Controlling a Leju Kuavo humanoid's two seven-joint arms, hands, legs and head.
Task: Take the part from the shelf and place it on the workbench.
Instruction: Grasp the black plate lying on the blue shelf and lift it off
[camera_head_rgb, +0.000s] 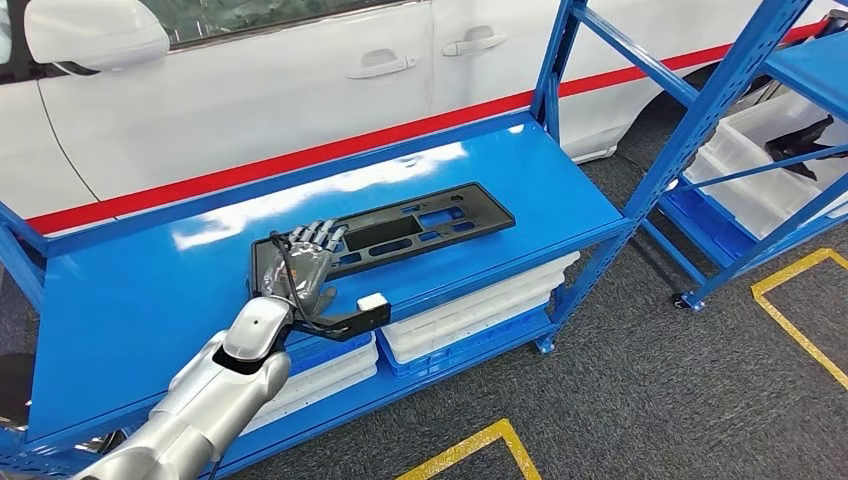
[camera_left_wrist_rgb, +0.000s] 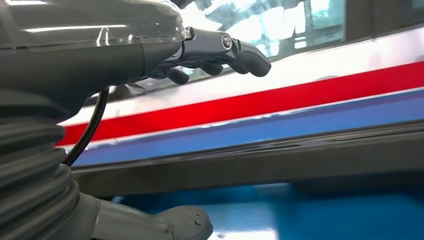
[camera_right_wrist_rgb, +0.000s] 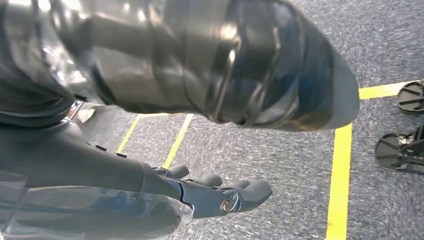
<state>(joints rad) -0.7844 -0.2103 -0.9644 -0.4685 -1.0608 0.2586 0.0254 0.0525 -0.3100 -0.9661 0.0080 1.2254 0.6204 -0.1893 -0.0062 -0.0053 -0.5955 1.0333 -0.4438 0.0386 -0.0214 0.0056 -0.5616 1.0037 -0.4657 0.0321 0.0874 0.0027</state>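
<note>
The part (camera_head_rgb: 420, 228) is a long, flat black plastic panel with several cut-outs, lying across the blue top shelf (camera_head_rgb: 140, 290). My left hand (camera_head_rgb: 306, 264) reaches in over the panel's left end, fingers stretched flat above it and holding nothing. In the left wrist view the fingers (camera_left_wrist_rgb: 235, 50) and the thumb (camera_left_wrist_rgb: 182, 227) stand well apart, with the panel's dark edge (camera_left_wrist_rgb: 280, 162) running beyond them. My right hand (camera_right_wrist_rgb: 215, 192) hangs over the grey floor, empty, its fingers slightly bent and apart.
A white car with a red stripe (camera_head_rgb: 300, 110) stands right behind the shelf. White bins (camera_head_rgb: 470, 310) fill the lower shelf. A second blue rack (camera_head_rgb: 760, 130) with clear bins is at the right. Yellow lines (camera_head_rgb: 470, 450) mark the carpet.
</note>
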